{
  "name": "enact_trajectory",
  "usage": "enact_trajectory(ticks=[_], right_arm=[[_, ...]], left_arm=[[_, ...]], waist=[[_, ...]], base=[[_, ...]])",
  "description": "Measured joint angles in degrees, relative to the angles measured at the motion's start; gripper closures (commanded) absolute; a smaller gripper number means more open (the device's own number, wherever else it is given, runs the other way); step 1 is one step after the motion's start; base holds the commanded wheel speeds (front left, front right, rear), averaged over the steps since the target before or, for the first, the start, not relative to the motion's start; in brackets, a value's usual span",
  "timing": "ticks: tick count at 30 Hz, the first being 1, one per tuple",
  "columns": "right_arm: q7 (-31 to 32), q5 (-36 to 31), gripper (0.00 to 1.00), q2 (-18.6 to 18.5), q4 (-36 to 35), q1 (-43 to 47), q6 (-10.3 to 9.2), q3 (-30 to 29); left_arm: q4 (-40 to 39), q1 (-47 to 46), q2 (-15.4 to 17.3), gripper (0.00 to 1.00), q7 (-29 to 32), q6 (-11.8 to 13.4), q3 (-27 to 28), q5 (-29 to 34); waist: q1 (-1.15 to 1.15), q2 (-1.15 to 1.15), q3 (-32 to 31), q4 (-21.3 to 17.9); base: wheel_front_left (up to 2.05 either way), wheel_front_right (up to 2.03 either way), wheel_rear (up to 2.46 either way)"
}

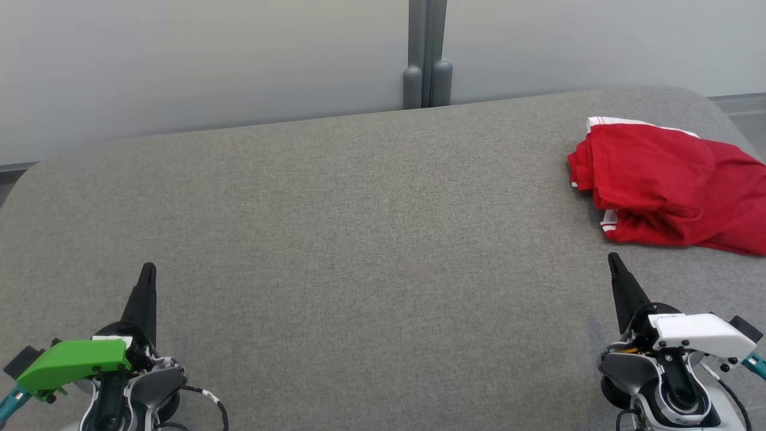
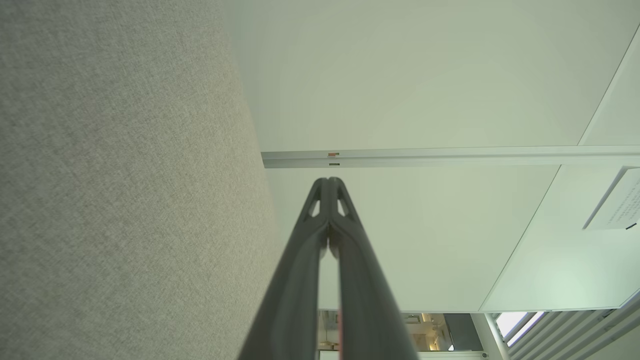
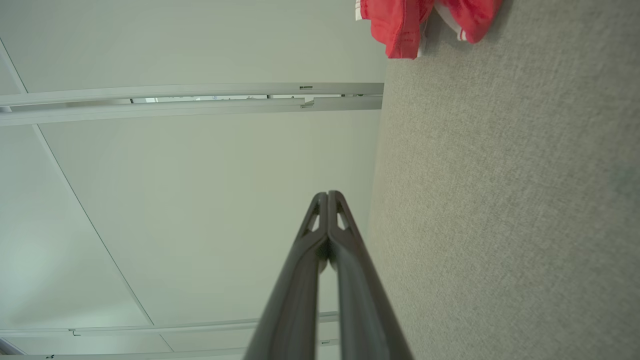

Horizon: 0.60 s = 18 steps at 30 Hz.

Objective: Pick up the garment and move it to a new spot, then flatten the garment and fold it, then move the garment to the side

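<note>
A red garment (image 1: 664,185) with white trim lies bunched at the far right of the grey table (image 1: 359,227), reaching the right edge of the head view. Its crumpled edge also hangs into the top of the right wrist view as the garment (image 3: 400,22). My right gripper (image 1: 613,258) is shut and empty at the lower right, a short way in front of the garment and apart from it; the same gripper (image 3: 327,194) has its tips pressed together. My left gripper (image 1: 148,267) rests shut and empty at the lower left, far from the cloth; its tips (image 2: 329,181) meet.
A pale wall (image 1: 203,60) with a grey vertical post (image 1: 426,54) runs behind the table's far edge. The table's rounded corners show at far left and far right. Wide bare grey surface lies between my two grippers.
</note>
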Motion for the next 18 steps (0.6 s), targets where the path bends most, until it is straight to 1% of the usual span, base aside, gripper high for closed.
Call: enact_trajectory(ticks=[18], right_arm=[[0.0, 0.01, 1.0, 0.0, 0.0, -0.01, 0.0, 0.01]], left_arm=[[0.0, -0.01, -0.02, 1.0, 0.01, 0.0, 0.05, 0.0]], waist=[[0.0, 0.0, 0.0, 0.0]], base=[[0.0, 0.0, 0.0]])
